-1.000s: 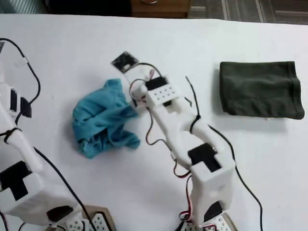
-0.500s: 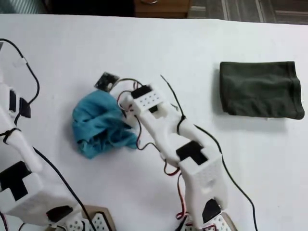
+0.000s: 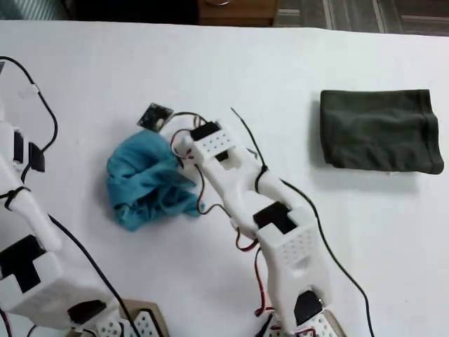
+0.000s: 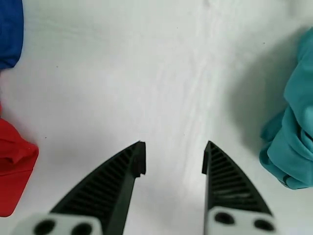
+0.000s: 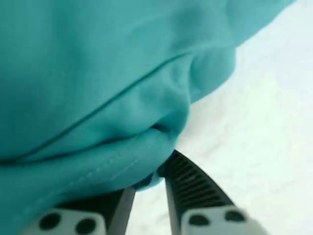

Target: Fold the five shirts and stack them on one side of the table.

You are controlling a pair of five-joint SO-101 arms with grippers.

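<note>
A crumpled teal shirt point(image 3: 144, 179) lies left of the table's middle. My right gripper point(image 3: 181, 156) sits at its right edge. In the right wrist view the right gripper point(image 5: 154, 178) is shut on a fold of the teal shirt point(image 5: 98, 88), and the cloth covers one finger. A dark green shirt point(image 3: 379, 130) lies folded at the right side of the table. My left gripper point(image 4: 174, 147) hangs open over bare white table, with the teal shirt point(image 4: 293, 137) off to one side and nothing between its fingers.
A red shirt point(image 4: 12, 171) and a blue shirt point(image 4: 10, 29) lie near the left gripper. The left arm's body point(image 3: 28, 267) fills the near left corner. The white table point(image 3: 245, 63) is bare at the back and front right.
The right arm has swung left to the teal shirt's edge, and the shirt has bunched up slightly toward the left. The left arm and the green shirt have not moved.
</note>
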